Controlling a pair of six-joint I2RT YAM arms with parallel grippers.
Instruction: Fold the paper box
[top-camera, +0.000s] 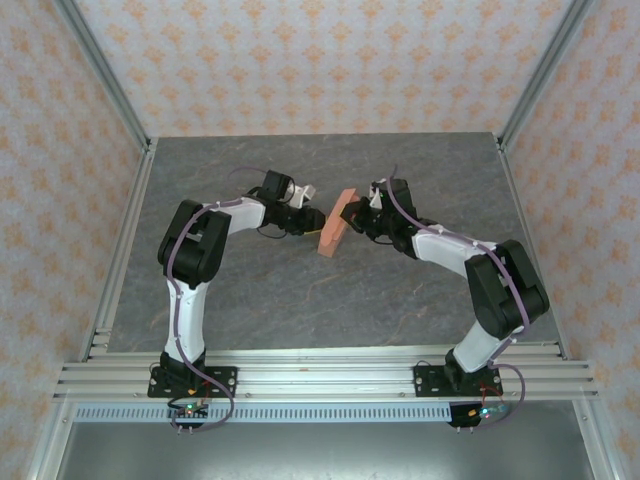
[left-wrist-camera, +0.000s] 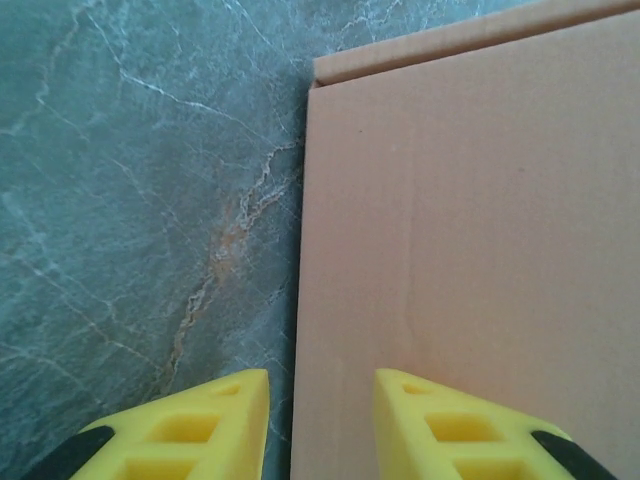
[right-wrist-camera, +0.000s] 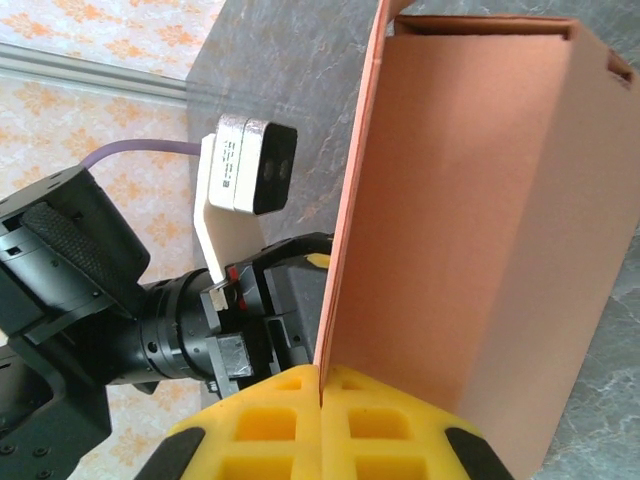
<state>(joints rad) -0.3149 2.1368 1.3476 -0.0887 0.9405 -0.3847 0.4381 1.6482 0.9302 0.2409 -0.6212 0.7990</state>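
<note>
While right hand (right-wrist-camera: 322, 385) pinches the box (right-wrist-camera: 470, 220) wall, left hand (left-wrist-camera: 320, 390) gapes just short of it, apparently empty; sides up, end unclosed.

**Paper box** (top-camera: 336, 222): thin salmon-orange card, partly folded into an open rectangular shell. From above it appears as a narrow slanted bar near the middle of the table (top-camera: 250, 290). In the right wrist view, plain walls meet at sharp creases around a hollow interior, and the right gripper (right-wrist-camera: 322, 385) is clamped on one thin wall edge. The left wrist view shows a broad flat panel with a narrow flap along its far edge.
</note>
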